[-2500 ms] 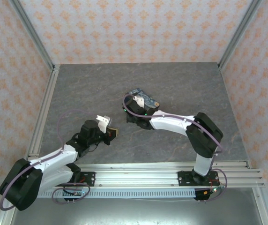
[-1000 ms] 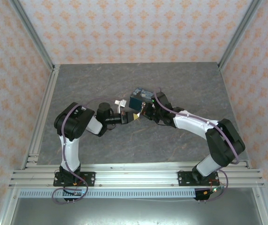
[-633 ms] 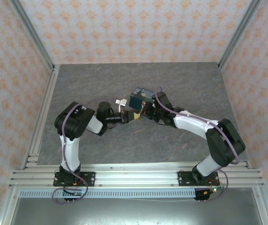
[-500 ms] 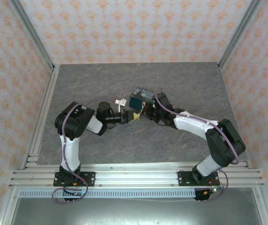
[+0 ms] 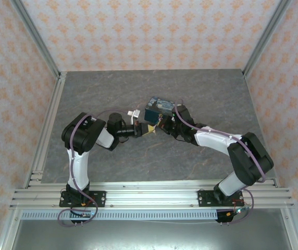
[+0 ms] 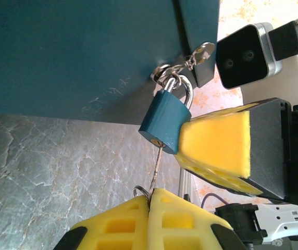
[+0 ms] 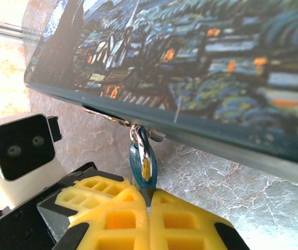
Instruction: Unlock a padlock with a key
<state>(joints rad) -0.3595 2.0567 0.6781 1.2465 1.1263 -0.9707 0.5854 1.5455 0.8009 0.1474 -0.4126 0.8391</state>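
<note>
Box (image 6: 76, 52) shut, padlock (image 6: 165, 121) on hasp (image 6: 163, 73) w/ key (image 6: 157, 162) tip at keyhole.

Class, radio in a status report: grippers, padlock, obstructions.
Left gripper shut on thin silver key, tip at keyhole. Right gripper shut on small blue padlock. Shackle through hasp of dark blue box. No obstruction seen.

Seen from above, the box (image 5: 157, 108) sits near the middle of the table (image 5: 112, 88), with the padlock (image 6: 165, 121) hanging at its 7 o'clock. At the padlock's 9 o'clock, the left gripper (image 6: 150, 199) pinches the key (image 6: 157, 166) with its tip at the keyhole. The right gripper (image 7: 149, 195) clamps the padlock from 3 o'clock.
</note>
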